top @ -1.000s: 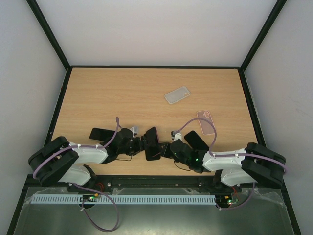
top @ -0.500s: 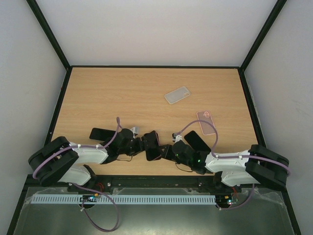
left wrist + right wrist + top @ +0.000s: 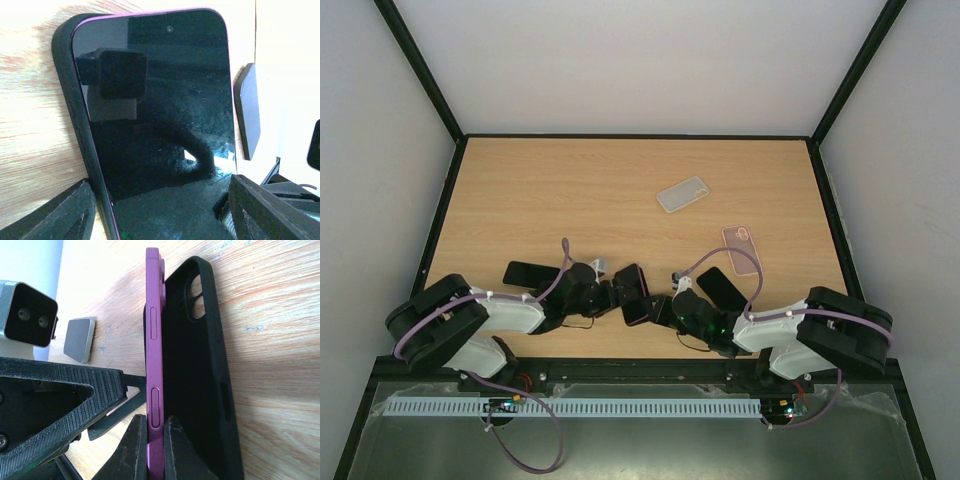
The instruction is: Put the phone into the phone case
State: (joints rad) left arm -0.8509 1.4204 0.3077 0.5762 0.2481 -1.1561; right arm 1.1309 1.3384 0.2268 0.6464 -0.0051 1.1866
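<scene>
Purple phone (image 3: 154,365): item one, the thing you are fitting. It stands edge-on to the right wrist camera, between the fingers of your right gripper (image 3: 154,440), which are together and clamped on its long side, just below the lower side button.

Black case (image 3: 200,390): item two. It sits at the phone's back, on the side facing away from your left gripper (image 3: 160,202), with its camera cutout about level with the lens bump. The left gripper's fingers are set wide apart, one at each long side of the case, and it appears to be gripping the case across its width.

Fit, as judged: partial. From the left wrist, the case rim wraps one long side of the screen; no rim shows on the other. From the right wrist, a wide gap opens between phone back and case along the whole near long side. The phone is started into the case but not seated. Left for you: press the free edge home until the rim closes all round.

Worktop (image 3: 270,315): wood grain, beneath both grippers.

Not in use: clear case (image 3: 682,194) and pink item (image 3: 741,249), well beyond the right gripper.
</scene>
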